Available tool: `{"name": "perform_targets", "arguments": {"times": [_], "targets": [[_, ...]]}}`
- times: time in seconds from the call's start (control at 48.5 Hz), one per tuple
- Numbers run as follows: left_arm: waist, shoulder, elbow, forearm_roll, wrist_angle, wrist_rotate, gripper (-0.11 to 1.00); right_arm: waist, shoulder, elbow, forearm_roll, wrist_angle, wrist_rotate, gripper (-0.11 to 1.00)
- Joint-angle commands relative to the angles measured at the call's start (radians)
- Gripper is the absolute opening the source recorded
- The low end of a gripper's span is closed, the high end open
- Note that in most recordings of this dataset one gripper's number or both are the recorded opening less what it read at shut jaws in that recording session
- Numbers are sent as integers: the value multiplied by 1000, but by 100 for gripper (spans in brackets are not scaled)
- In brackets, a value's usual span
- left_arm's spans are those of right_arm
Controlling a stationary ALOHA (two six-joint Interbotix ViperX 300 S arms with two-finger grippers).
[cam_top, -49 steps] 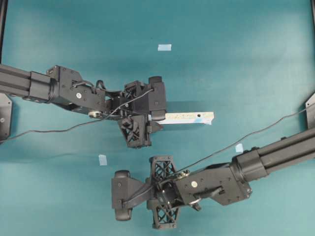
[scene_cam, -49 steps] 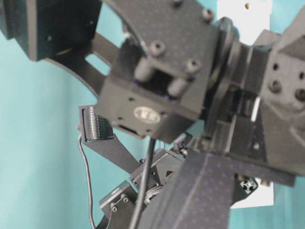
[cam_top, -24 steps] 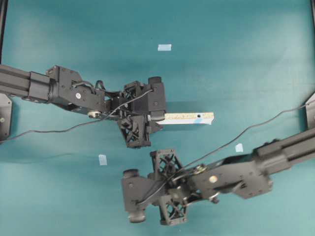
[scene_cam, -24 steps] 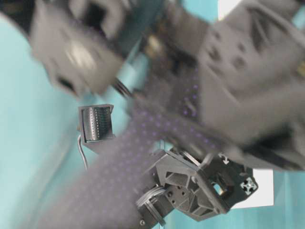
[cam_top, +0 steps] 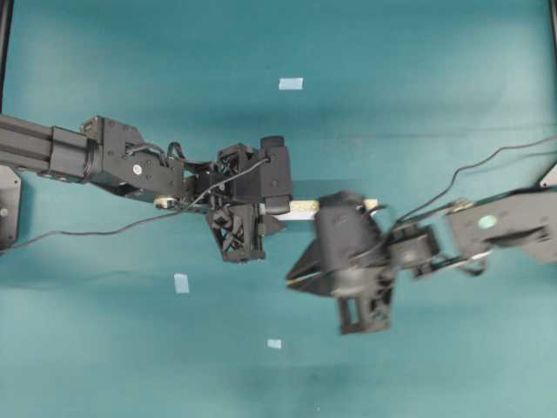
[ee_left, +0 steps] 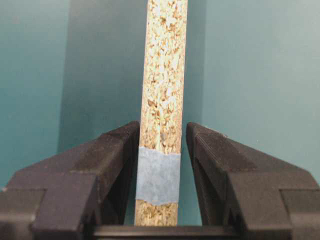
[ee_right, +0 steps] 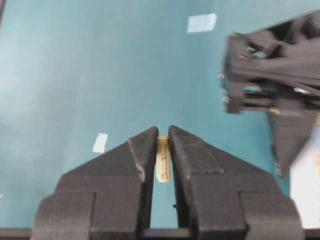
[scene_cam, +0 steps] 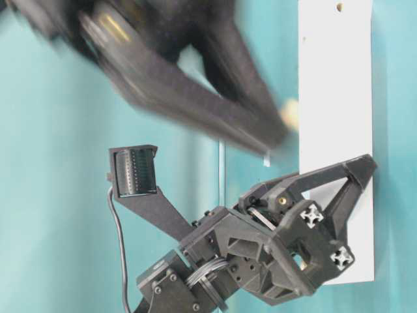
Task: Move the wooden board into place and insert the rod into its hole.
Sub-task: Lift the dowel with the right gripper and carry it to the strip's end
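Grippers are both working close to the wooden board [cam_top: 303, 207], which is standing on its narrow edge over the teal table [cam_top: 418, 78]. The left gripper [ee_left: 161, 150] is clamping the board near one end, its two fingers [ee_left: 112, 155] pressing the board's faces on either side of a strip of blue tape [ee_left: 158, 175] wrapped round the chipboard edge. In the table-level view the board's white face is showing, and the hole [scene_cam: 339, 7] is sitting near the end farthest from the left gripper's grip. The right gripper [ee_right: 161, 150] is pinching the rod [ee_right: 163, 162], a small cream peg lying lengthwise between its nearly closed fingers [ee_right: 140, 155]. From overhead, the right gripper is blurred and is hanging just beside the board, covering much of its far end, so contact with the board cannot be told. Small pale-blue tape squares [cam_top: 291, 84] are lying on the table around the board, well apart from it.
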Motion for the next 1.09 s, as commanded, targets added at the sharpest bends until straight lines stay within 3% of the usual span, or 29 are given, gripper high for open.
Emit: {"name": "perform_targets", "arguments": {"times": [0.0, 0.247, 0.556, 1.072], "targets": [[-6, -41, -8, -2, -3, -8, 41, -26, -89, 66, -6, -63, -9, 12], [-6, -38, -8, -2, -3, -8, 41, -95, -216, 233, -8, -169, -43, 12], [-6, -35, -12, -2, -5, -6, 41, -204, -319, 344, -8, -262, -92, 12], [-6, -17, -14, -2, -11, -6, 41, -290, -242, 443, -8, -600, -144, 12]]}}
